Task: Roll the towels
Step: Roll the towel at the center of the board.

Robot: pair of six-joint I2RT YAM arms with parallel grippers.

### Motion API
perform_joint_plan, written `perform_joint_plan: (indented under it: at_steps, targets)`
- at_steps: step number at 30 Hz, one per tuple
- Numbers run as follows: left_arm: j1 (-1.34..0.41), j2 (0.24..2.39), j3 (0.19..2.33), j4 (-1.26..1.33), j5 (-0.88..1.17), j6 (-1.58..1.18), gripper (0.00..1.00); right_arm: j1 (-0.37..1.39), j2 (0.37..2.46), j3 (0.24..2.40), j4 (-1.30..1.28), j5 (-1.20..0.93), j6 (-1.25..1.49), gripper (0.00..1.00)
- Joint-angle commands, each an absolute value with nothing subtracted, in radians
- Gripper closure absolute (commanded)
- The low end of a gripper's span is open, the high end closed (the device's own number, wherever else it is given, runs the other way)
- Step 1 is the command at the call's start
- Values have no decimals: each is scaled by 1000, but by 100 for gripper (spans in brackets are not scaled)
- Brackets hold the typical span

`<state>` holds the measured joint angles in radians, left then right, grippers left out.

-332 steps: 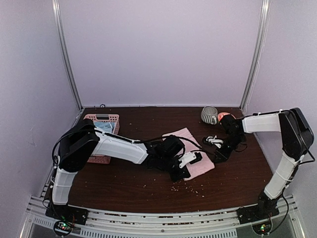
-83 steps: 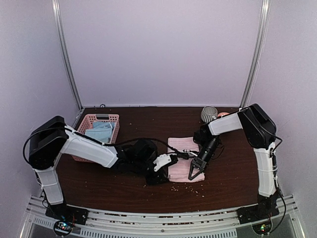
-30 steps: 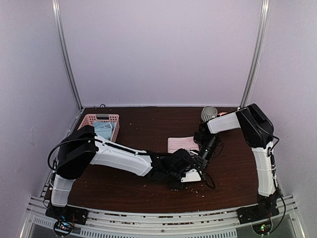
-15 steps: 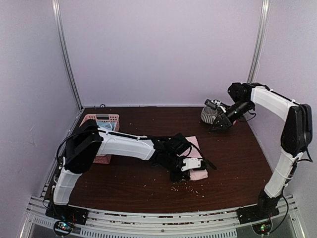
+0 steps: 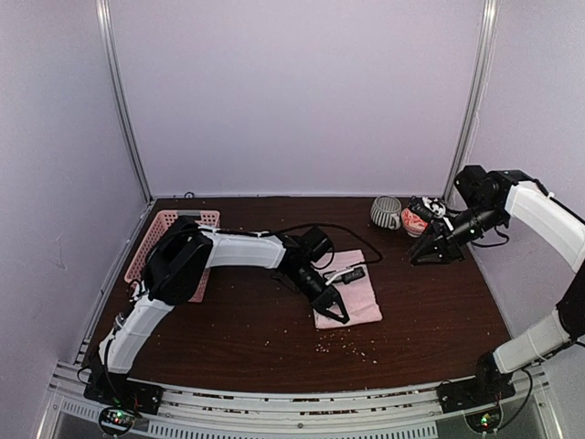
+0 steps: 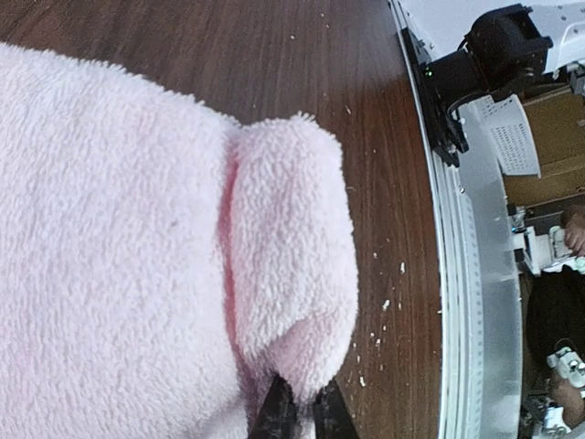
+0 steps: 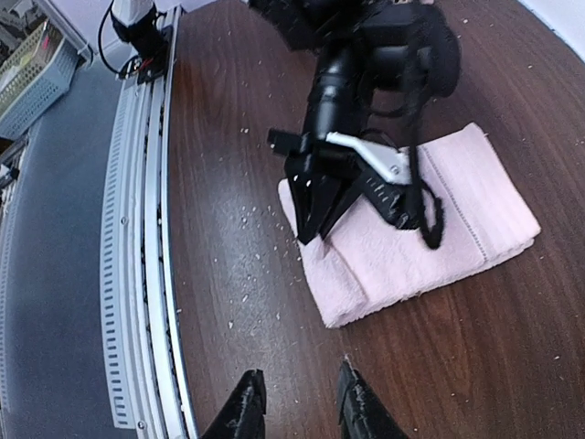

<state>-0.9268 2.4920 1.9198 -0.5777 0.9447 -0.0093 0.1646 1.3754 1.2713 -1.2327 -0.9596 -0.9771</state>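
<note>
The light pink towel (image 5: 356,291) lies folded flat near the middle of the table, and it also shows in the right wrist view (image 7: 457,215). My left gripper (image 5: 335,311) sits at the middle of its near edge, shut on a short doubled-over fold of the pink towel (image 6: 292,265) with the fingertips (image 6: 277,413) pinched together. From above, that left gripper (image 7: 307,233) points down at the middle of the near edge. My right gripper (image 5: 418,260) hangs in the air to the towel's right, and in its own wrist view the right gripper (image 7: 302,407) is open with nothing in it.
A striped mug (image 5: 386,212) and a small red-orange object (image 5: 414,220) stand at the back right, close to the right arm. A pink basket (image 5: 155,245) sits at the left, partly hidden by the left arm. Crumbs (image 5: 347,346) dot the wood near the towel.
The right arm has lifted off the towel and swung to the back right by the mug. The left arm has turned and its gripper has closed on the middle of the towel's near edge.
</note>
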Motion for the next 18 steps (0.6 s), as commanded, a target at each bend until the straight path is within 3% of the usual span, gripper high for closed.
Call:
perform_joint_plan:
  at_steps: [1,6,18]
  targets:
    - [-904,2543,1909,-588,1023,-129,98,277,1299,1120,-1117,-792,-980,73]
    - [-901,2558,1910,-588,1023,-148,99,498,1260,944,-769,-451,-807,71]
    - [-895,2564,1912,-589,1006,-176,99,778,1543,968,-532,-279,-728,64]
